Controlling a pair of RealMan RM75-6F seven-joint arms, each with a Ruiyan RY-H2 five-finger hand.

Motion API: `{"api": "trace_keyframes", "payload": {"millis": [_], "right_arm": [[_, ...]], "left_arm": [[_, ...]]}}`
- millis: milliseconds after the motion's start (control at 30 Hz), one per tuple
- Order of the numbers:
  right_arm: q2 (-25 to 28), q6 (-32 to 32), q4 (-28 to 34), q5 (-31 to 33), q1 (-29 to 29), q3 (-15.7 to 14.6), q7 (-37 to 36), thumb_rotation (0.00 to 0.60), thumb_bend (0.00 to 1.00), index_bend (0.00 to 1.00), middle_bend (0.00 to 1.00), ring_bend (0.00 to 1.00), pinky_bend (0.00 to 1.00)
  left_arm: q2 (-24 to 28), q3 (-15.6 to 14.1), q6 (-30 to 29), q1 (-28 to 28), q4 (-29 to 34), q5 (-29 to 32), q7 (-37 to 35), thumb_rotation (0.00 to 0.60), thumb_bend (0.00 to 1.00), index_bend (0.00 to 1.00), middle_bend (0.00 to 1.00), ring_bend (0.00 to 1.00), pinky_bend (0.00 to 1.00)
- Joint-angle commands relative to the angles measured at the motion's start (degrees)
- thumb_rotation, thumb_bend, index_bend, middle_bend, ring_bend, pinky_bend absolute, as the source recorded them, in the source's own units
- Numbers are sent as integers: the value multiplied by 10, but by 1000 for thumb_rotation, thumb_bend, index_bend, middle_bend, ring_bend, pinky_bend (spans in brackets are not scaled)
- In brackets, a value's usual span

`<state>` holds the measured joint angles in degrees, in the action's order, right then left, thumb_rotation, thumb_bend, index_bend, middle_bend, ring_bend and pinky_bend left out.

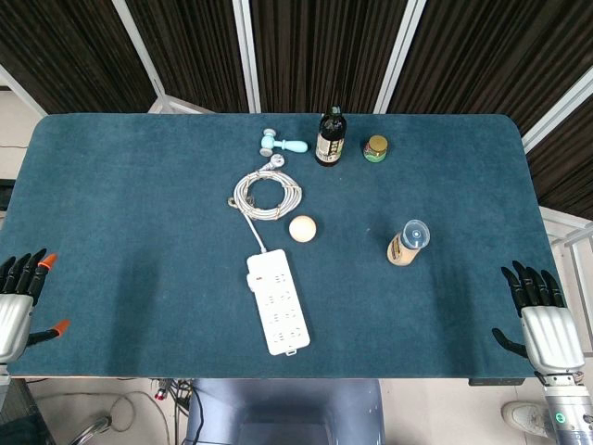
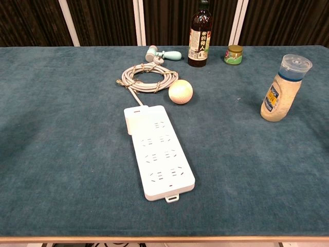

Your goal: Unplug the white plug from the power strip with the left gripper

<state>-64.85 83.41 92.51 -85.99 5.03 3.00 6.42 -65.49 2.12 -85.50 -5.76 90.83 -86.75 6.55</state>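
A white power strip (image 1: 278,304) (image 2: 162,154) lies lengthwise in the middle of the blue table. A white plug (image 1: 256,275) (image 2: 132,122) sits in it at the left of its far end. Its grey cable (image 1: 266,193) (image 2: 145,78) is coiled just behind. My left hand (image 1: 18,301) is held above the table's near left corner, far from the strip, with its fingers apart and nothing in them. At the near right corner my right hand (image 1: 542,320) is likewise open and holds nothing. Neither hand appears in the chest view.
A cream ball (image 1: 302,228) (image 2: 181,92) lies right of the cable. Behind stand a dark bottle (image 1: 331,137) (image 2: 199,36), a small jar (image 1: 375,148) (image 2: 234,54) and a teal tool (image 1: 281,143) (image 2: 163,54). A clear-capped shaker (image 1: 408,243) (image 2: 281,95) stands on the right.
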Motion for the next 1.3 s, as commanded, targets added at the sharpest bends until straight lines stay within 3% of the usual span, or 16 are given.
{"api": "trace_keyframes", "payload": {"millis": [33, 1300], "right_arm": [[0, 0, 0, -2, 0, -1, 2, 600, 266, 0, 0, 0, 0], [11, 3, 4, -29, 2, -11, -25, 600, 266, 0, 0, 0, 0]], "left_arm": [[1, 0, -2, 1, -1, -1, -1, 600, 13, 0, 0, 0, 0], [14, -11, 4, -4, 17, -23, 6, 600, 14, 0, 0, 0, 0]]}}
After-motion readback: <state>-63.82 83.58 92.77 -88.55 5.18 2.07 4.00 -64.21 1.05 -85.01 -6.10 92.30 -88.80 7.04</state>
